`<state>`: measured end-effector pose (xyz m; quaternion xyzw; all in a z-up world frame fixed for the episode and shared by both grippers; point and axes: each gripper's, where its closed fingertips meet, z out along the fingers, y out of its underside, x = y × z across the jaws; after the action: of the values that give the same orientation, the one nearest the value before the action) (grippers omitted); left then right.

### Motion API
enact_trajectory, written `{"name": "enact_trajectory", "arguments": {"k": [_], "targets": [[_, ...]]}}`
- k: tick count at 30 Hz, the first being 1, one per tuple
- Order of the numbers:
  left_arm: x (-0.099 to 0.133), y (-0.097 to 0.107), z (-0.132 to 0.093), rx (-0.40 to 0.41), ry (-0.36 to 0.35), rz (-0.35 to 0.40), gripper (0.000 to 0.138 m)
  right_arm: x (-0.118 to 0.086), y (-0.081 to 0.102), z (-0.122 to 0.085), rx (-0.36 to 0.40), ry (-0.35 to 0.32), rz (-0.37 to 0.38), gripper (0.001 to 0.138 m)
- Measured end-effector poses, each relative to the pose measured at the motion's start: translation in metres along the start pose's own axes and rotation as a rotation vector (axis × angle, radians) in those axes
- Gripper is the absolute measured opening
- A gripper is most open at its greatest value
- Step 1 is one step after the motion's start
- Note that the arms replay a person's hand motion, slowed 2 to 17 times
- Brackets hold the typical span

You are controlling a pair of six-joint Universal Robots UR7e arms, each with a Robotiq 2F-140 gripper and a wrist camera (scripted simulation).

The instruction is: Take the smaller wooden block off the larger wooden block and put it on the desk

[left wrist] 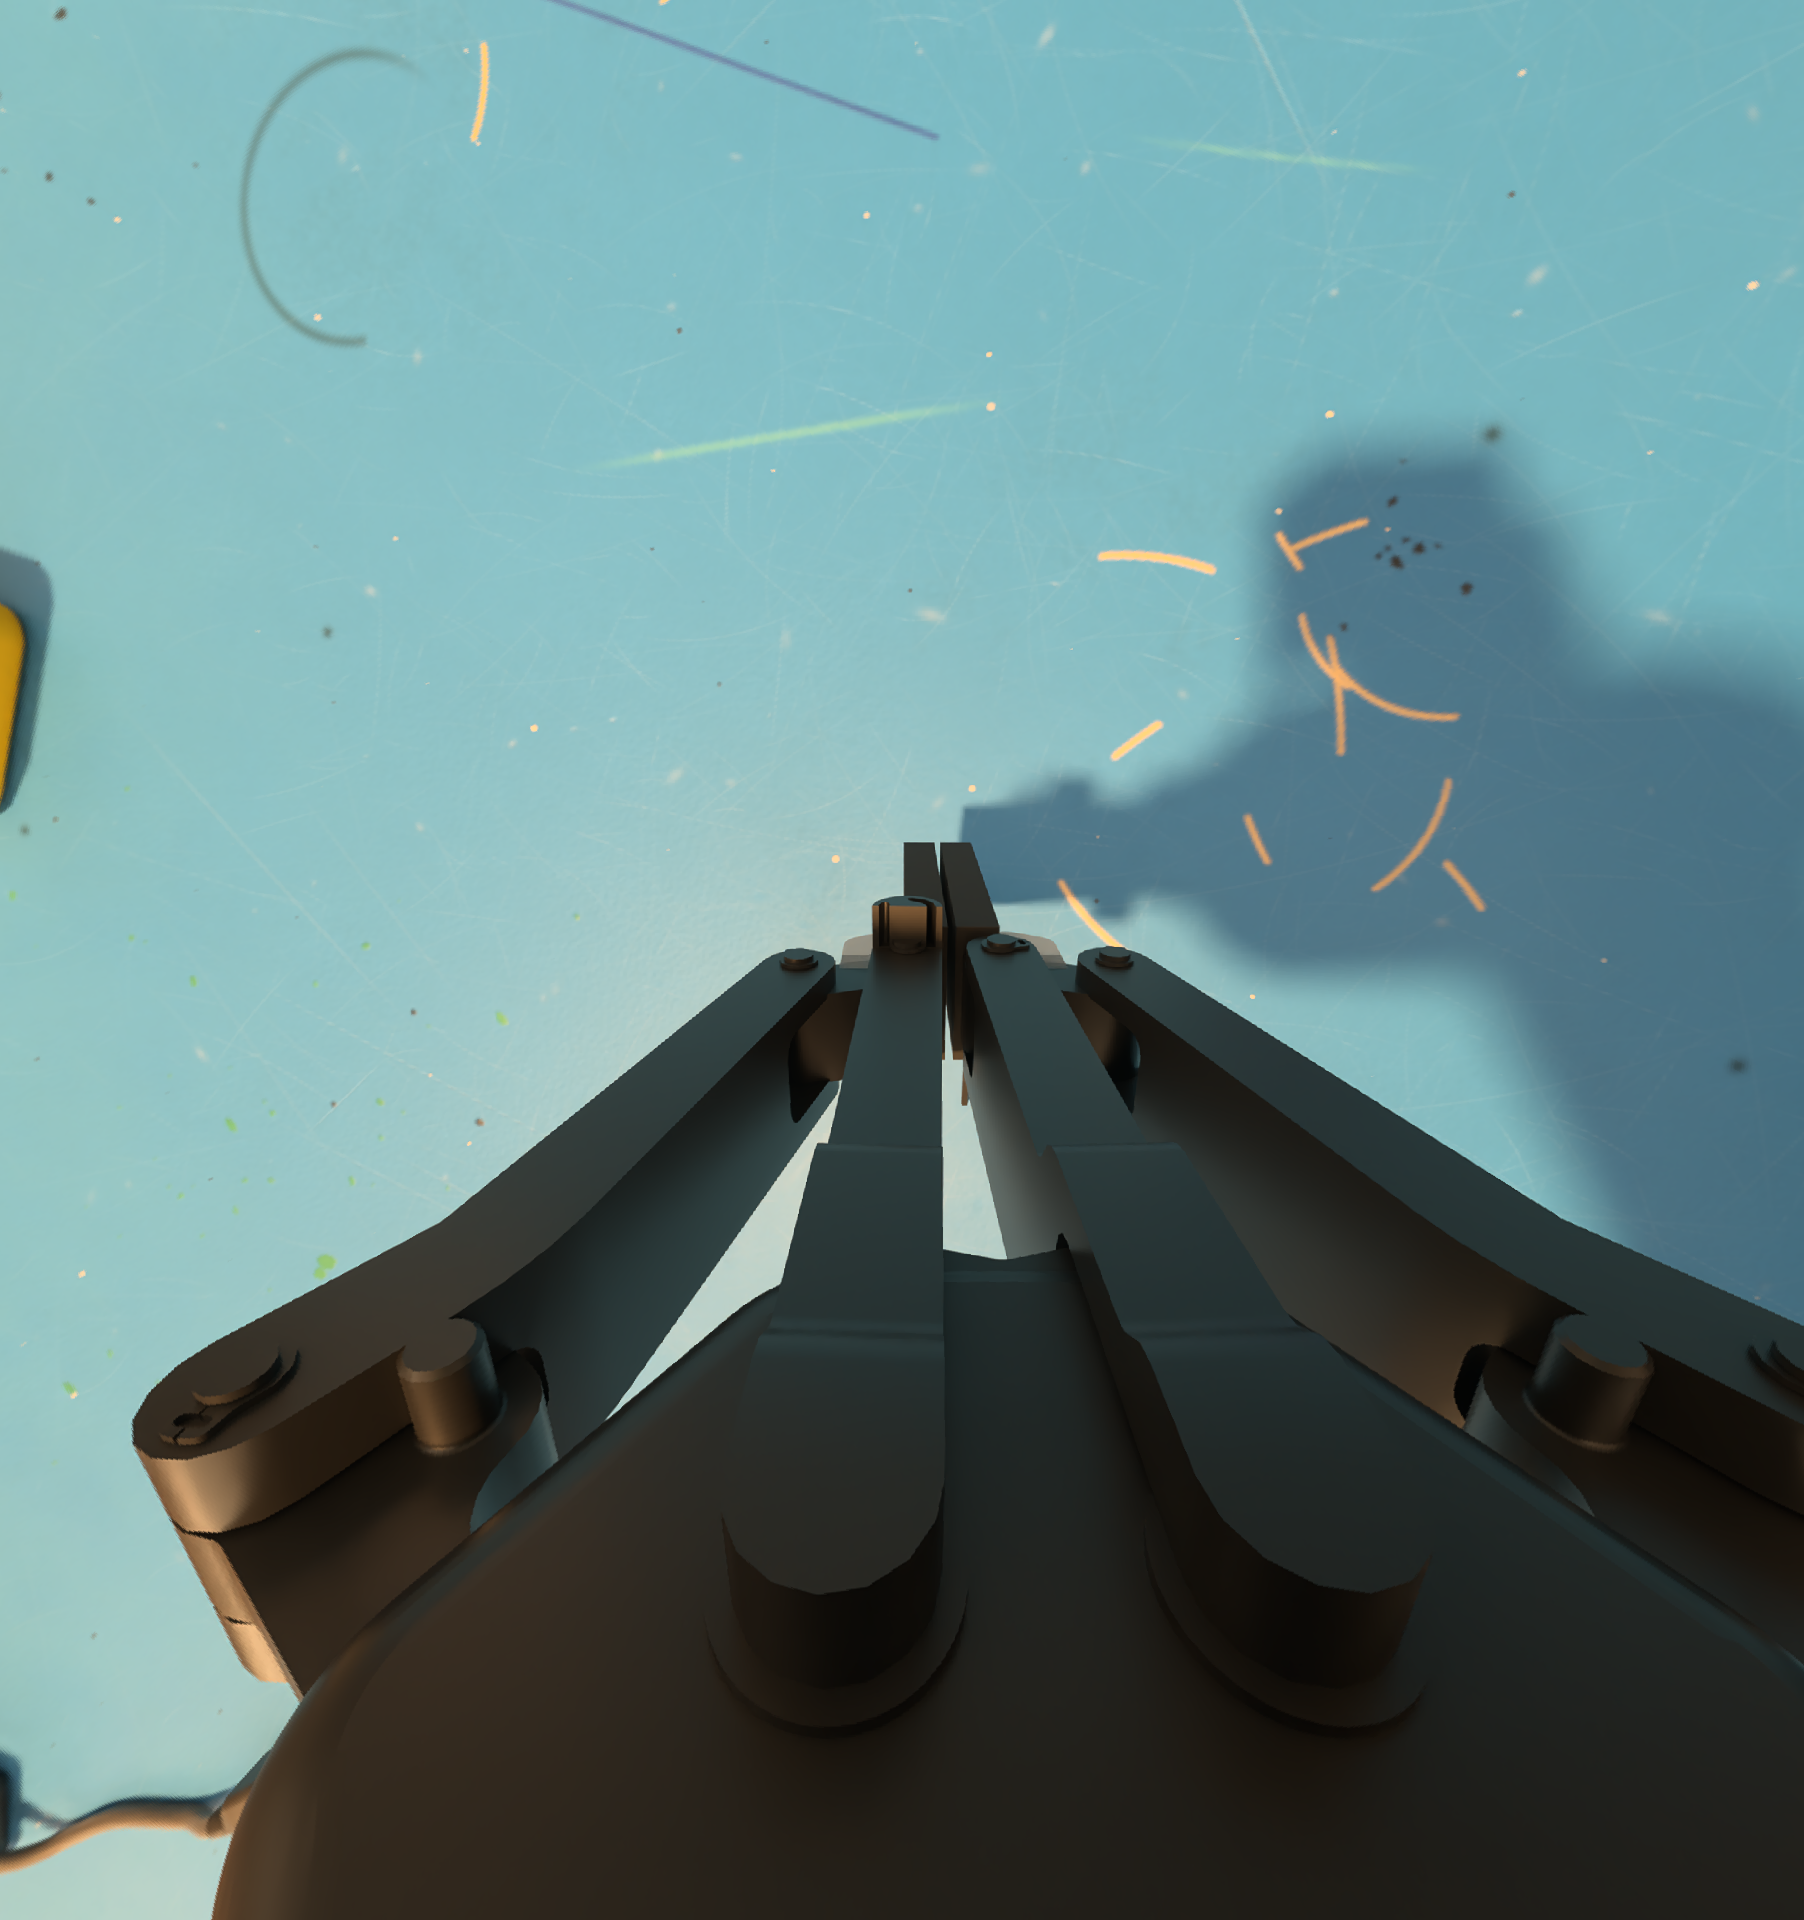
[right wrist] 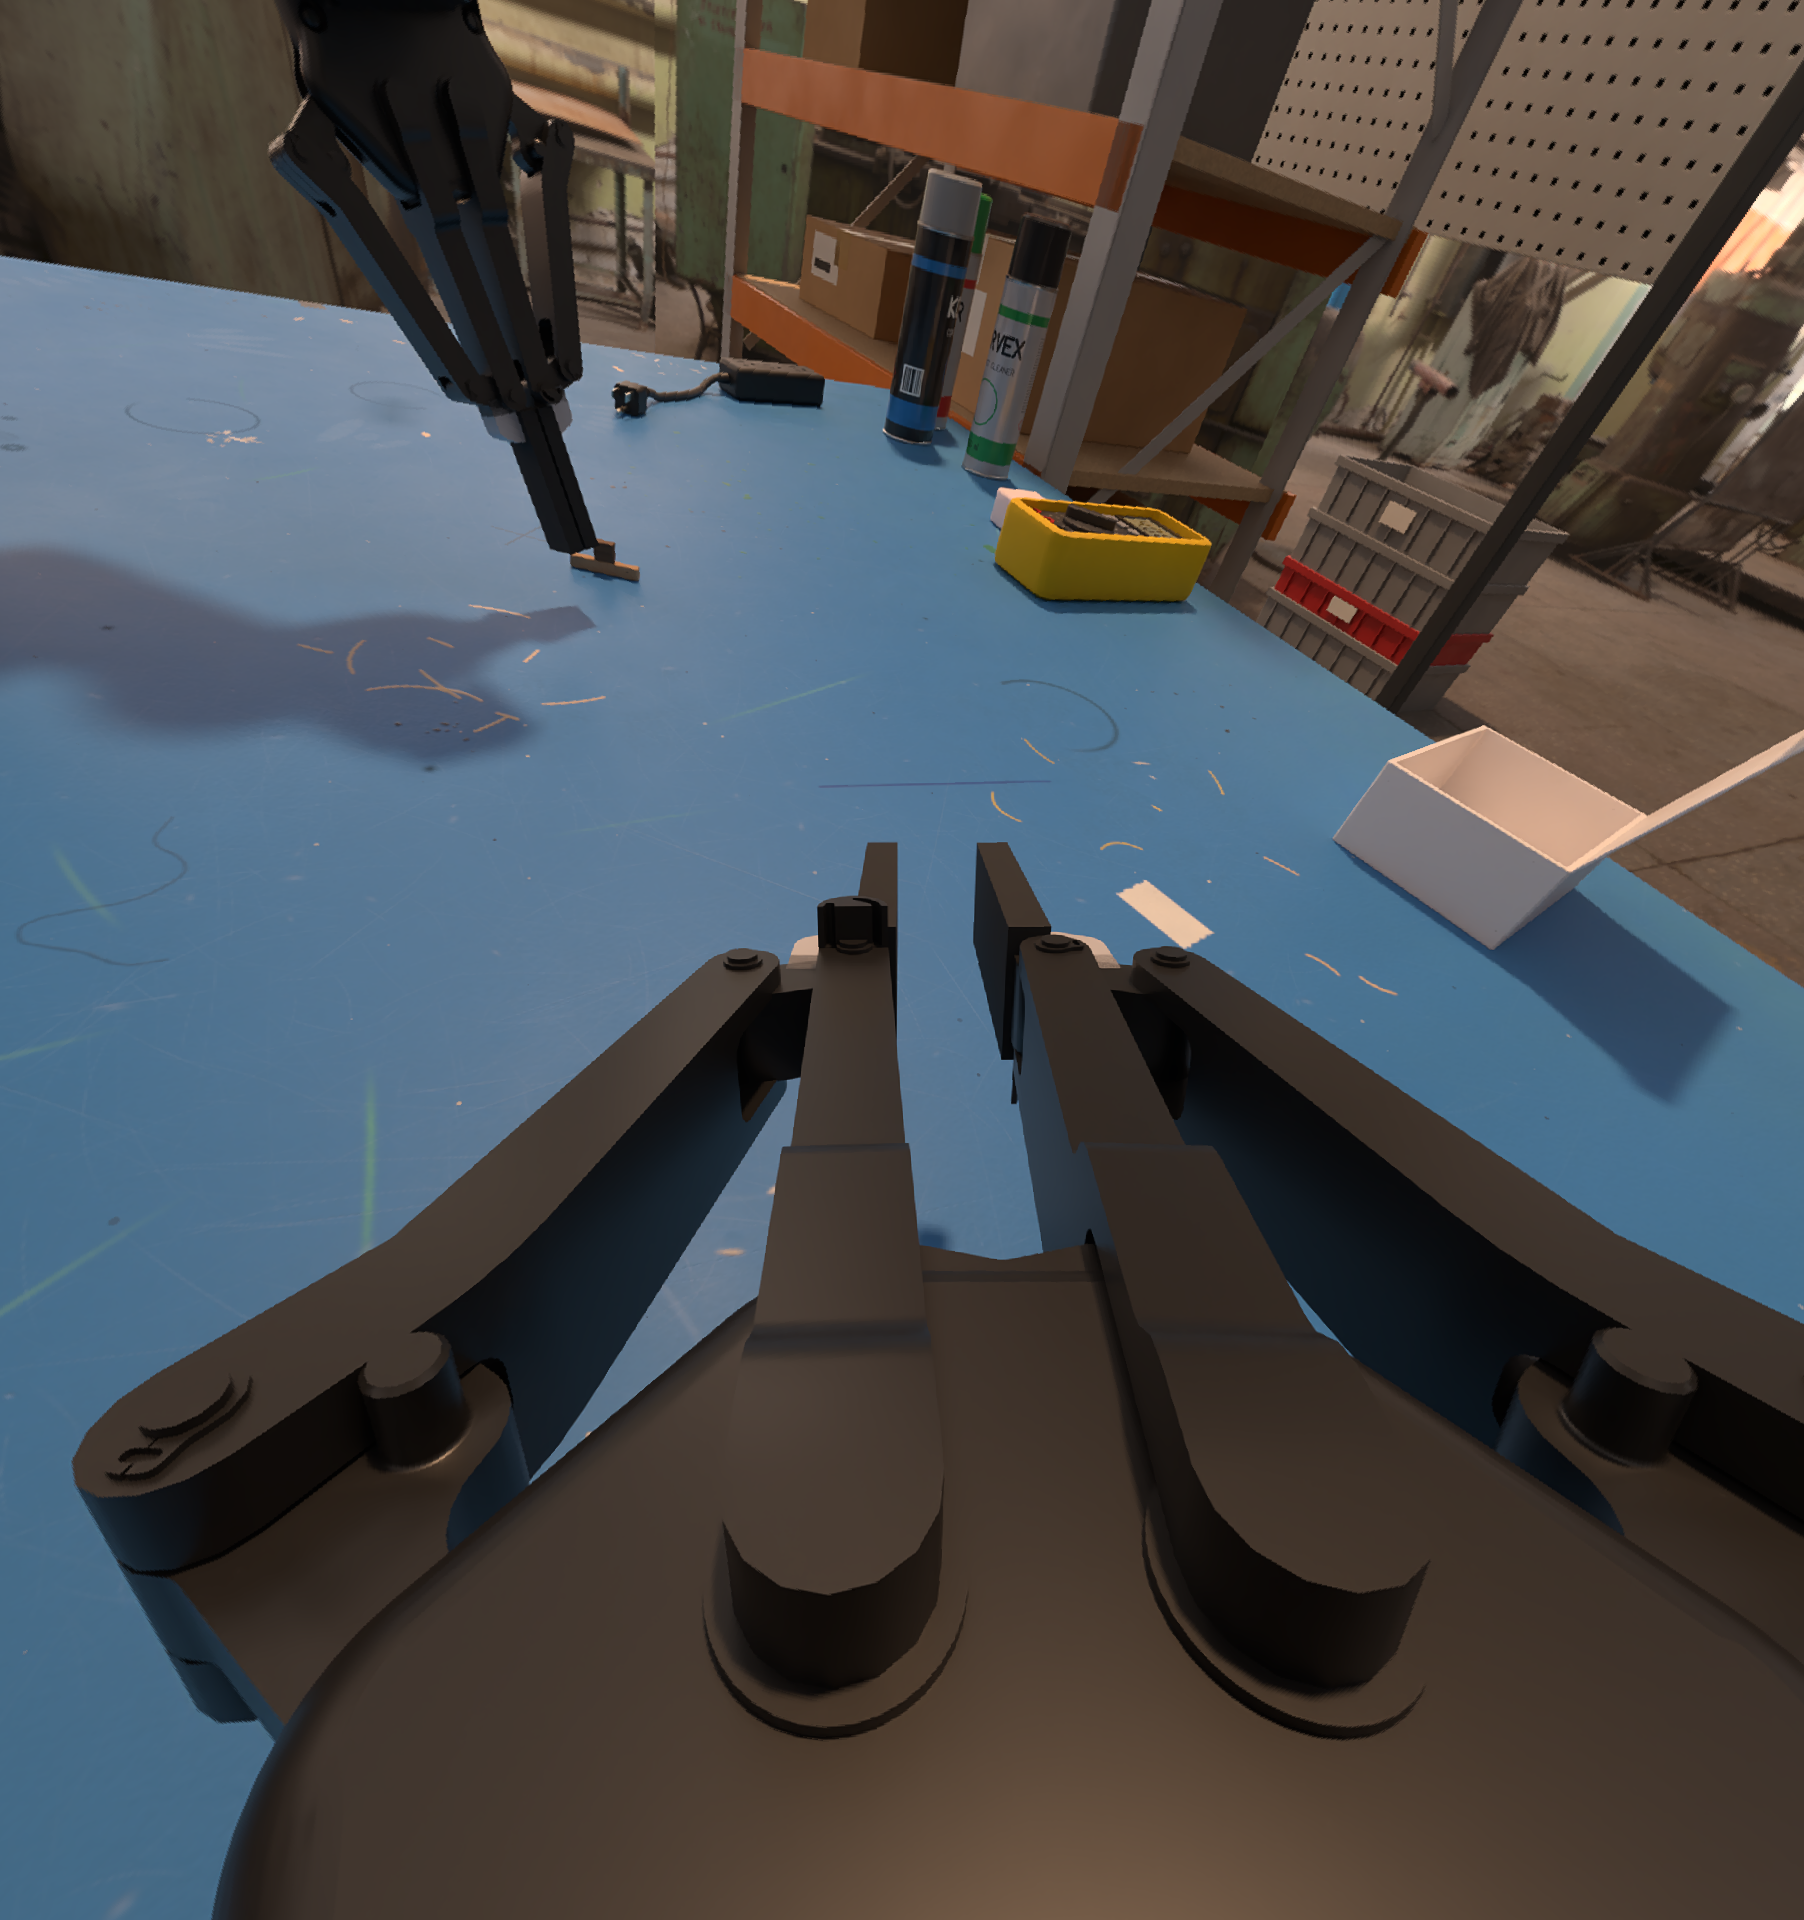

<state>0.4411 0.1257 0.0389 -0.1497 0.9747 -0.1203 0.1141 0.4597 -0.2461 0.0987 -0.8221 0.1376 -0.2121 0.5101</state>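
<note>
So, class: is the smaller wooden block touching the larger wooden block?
Touching. The right wrist view shows the smaller wooden block sitting directly on the larger wooden block, with no gap between.

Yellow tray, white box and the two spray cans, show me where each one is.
yellow tray (right wrist: 1095, 569): right wrist view, on its front wall.
white box (right wrist: 1449, 844): right wrist view, on its near outer wall.
spray cans (right wrist: 931, 312): right wrist view, on the body of the blue-banded can.
</note>
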Motion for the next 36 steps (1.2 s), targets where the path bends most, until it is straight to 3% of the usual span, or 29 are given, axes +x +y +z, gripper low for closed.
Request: {"name": "enact_trajectory", "arguments": {"k": [6,12,27,36], "targets": [[-0.016,0.003,-0.004,-0.013,-0.09,-0.026,0.002,0.0,0.0,0.0,-0.001,-0.001,0.001,0.02],[-0.035,0.01,-0.007,-0.037,-0.182,-0.115,0.001,0.0,0.0,0.0,0.001,0.001,0.0,0.02],[-0.036,0.05,0.008,-0.272,-0.176,-0.374,0.022,0.0,-0.001,-0.001,0.005,0.002,-0.001,0.02],[-0.037,0.044,0.015,-0.219,-0.152,-0.568,0.021,0.0,-0.002,-0.002,0.009,0.001,-0.002,0.02]]}}
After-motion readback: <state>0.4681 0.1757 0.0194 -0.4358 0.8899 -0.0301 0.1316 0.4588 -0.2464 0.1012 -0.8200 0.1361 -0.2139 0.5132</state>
